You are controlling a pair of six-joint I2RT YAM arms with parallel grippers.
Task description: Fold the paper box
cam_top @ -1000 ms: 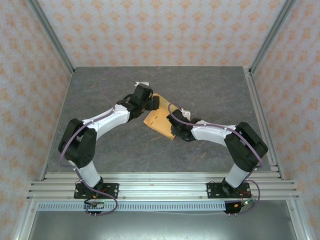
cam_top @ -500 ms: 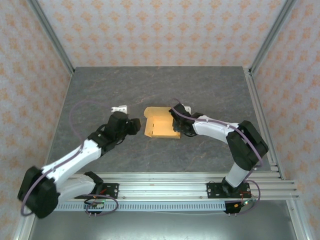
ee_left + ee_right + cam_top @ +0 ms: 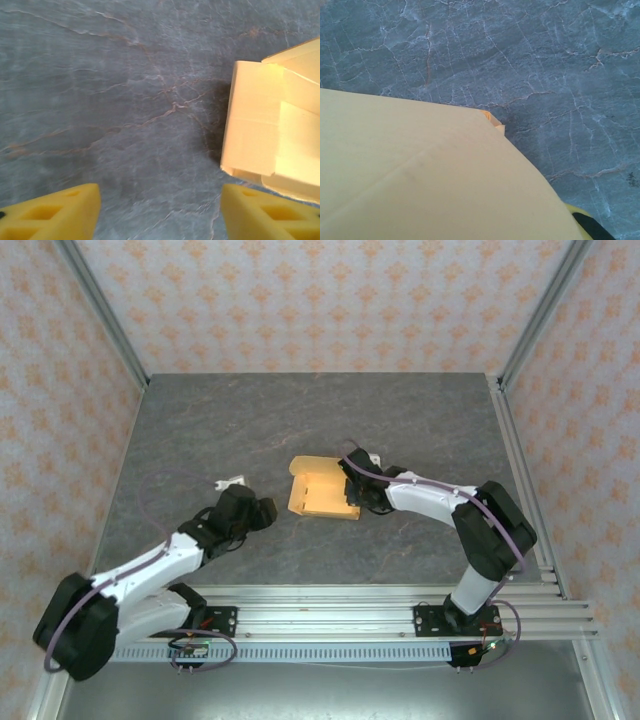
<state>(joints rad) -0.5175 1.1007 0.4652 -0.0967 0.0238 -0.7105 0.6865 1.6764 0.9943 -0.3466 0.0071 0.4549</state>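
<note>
Count first: one paper box (image 3: 320, 492), two arms and two grippers, all over one grey marbled table (image 3: 200, 420).

From above I see the box as a compact folded rectangle near the middle of the table. It is a little wider than it is deep, so its longer side runs roughly left to right, turned slightly, and a flap sticks out at its far left corner.

The left gripper (image 3: 264, 510) sits to the near left of the box, apart from it and pointing toward it. The right gripper (image 3: 352, 488) is right at the box's right edge.

My left wrist camera adds what the overhead cannot. Both yellow fingertips (image 3: 55, 212) stand wide apart with bare table between them, so that gripper is open and empty. The box's left end is ahead to the right, with layered panels and a shadow at its foot.

My right wrist camera has tan card across its lower left. A small folded corner pokes out at the card's edge, and one yellow fingertip (image 3: 577, 216) peeks from under it. I cannot tell whether those jaws are pinching the card.
</note>
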